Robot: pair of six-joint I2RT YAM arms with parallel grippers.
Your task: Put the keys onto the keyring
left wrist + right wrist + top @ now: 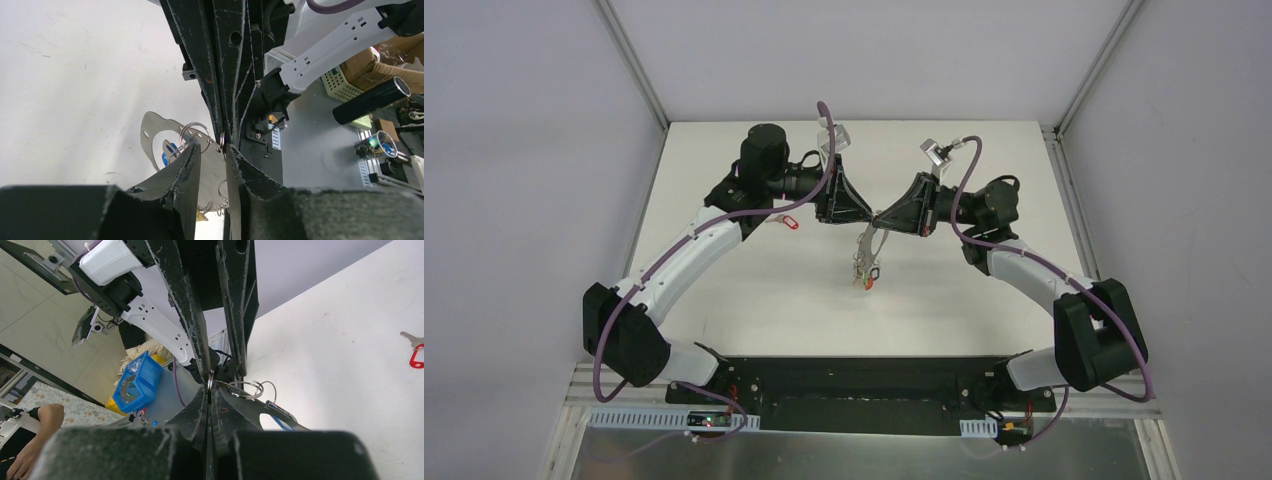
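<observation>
The right tool [209, 392] is clamping closed, seemingly on the keyring [867, 250], which is hanging below its tips with keys [866, 279] dangling. The left tool [223, 152] is meeting it tip to tip, jaws part-way apart; whether it is gripping anything I cannot tell. A slip in that pinch could be dropping the loop or spilling keys. A red-tagged key [789, 222] is lying on the bench [754, 290] beside the left tool. No writing is showing legibly.
</observation>
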